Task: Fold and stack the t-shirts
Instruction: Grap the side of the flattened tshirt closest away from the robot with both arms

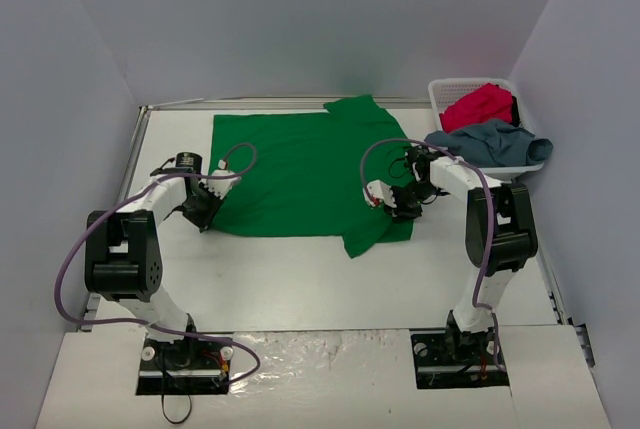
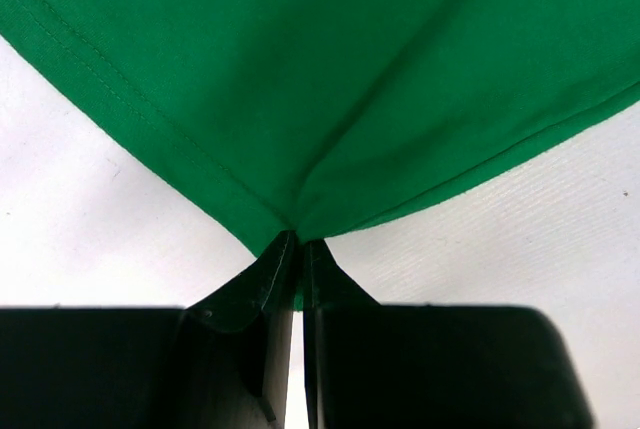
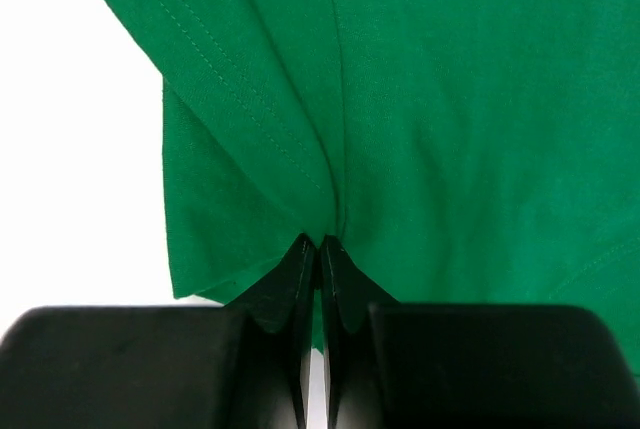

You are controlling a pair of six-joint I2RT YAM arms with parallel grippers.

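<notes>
Left tool (image 2: 298, 241) and right tool (image 3: 318, 242), arms bent low, each clamped on the green t-shirt (image 1: 300, 174).

The green t-shirt (image 1: 295, 174) is matt knit cloth with stitched hems, pinched by the smooth, glossy black plastic of the left gripper (image 2: 298, 244) and right gripper (image 3: 318, 244). The table (image 1: 300, 279) under it looks matt white and finely textured. Right of the green t-shirt, a white plastic lattice basket (image 1: 437, 92) holds a red shirt (image 1: 480, 106) and a grey-blue shirt (image 1: 490, 141), both matt cloth.
</notes>
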